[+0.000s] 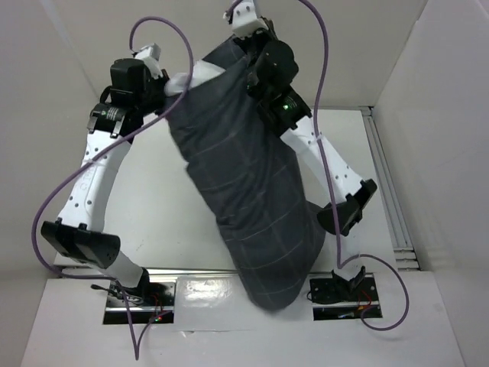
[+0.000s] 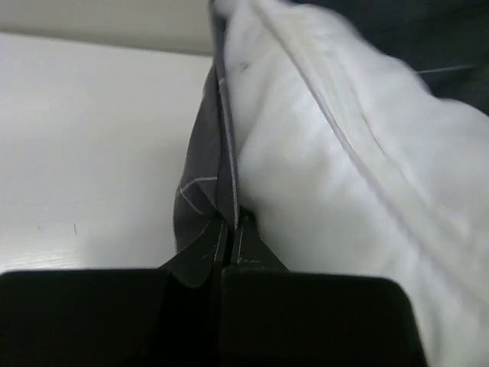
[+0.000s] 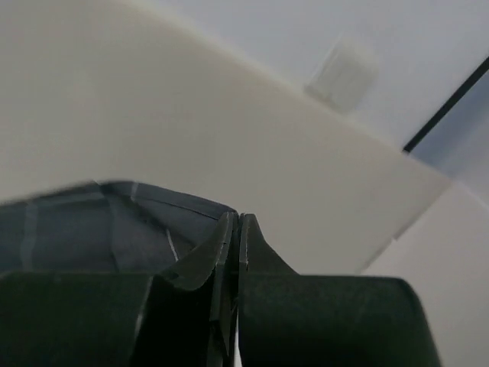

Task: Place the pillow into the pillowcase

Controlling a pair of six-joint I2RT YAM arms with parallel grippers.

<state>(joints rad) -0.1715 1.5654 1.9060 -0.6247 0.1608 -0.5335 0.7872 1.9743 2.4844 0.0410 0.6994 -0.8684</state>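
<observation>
Both arms raised high; left end effector (image 2: 229,229), right end effector (image 3: 235,228) clamped (fingertips together).

Nothing legible in any view — no words, labels, brands or numbers. The pillowcase (image 1: 252,199) bears only a pale grid of lines — no mark on it reads as a letter or digit.

Bright, even light — soft shadows; wrist views blurred up close.

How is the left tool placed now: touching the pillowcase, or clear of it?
Touching. The left wrist view shows the left tool shut on the pillowcase edge, the grey cloth pinched in its closed jaws beside the white pillow.
</observation>
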